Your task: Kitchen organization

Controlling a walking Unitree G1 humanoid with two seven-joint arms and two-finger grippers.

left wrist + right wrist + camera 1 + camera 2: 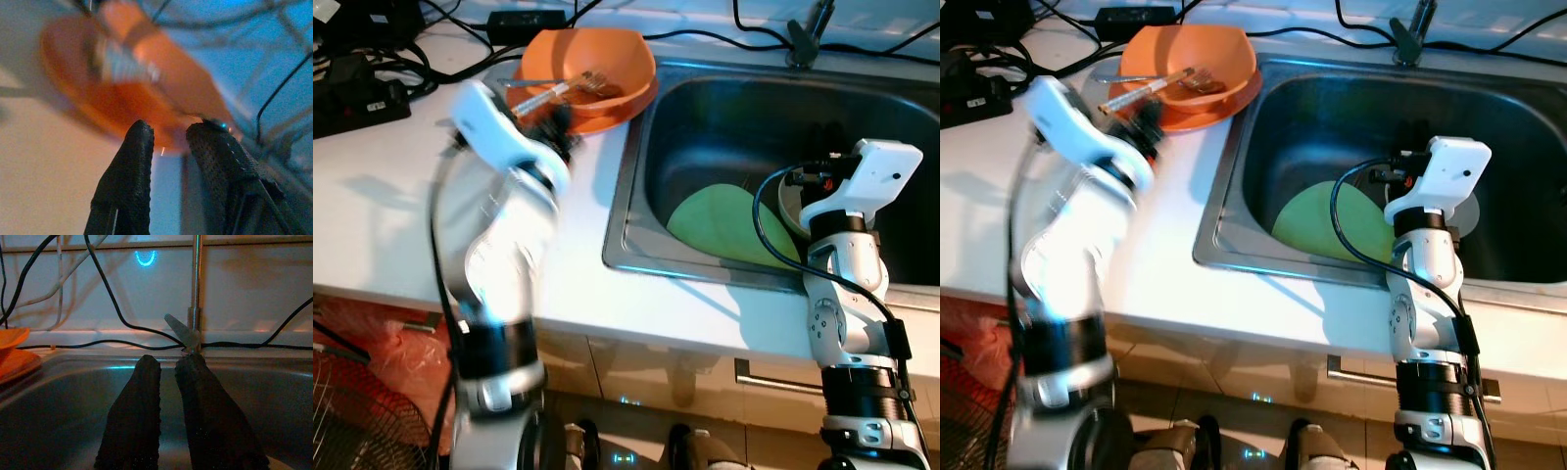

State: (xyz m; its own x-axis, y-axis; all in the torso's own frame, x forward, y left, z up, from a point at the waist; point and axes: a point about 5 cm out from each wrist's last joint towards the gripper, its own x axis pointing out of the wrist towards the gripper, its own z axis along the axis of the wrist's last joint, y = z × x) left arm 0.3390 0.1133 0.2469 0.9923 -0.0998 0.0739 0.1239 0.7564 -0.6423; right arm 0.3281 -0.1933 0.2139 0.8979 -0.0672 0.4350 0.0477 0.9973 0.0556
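Note:
An orange bowl (pixel 597 54) rests on an orange plate (pixel 636 103) on the white counter, left of the sink, with metal utensils (pixel 548 90) lying in it. My left arm is blurred, and its gripper (pixel 553 125) hovers at the bowl's near edge. In the left wrist view the gripper (pixel 171 129) is open by a small gap with nothing in it, the bowl (pixel 132 93) just beyond. A green plate (pixel 724 225) leans inside the steel sink (pixel 625 230). My right gripper (pixel 168 364) is low in the sink basin, shut and empty, facing the faucet (pixel 195 293).
Black cables and a power adapter (pixel 524 18) run along the counter's back. A black power strip (pixel 352 93) lies at the far left. The faucet (pixel 808 34) stands behind the sink. A fan grille (pixel 352 411) sits on the floor at lower left.

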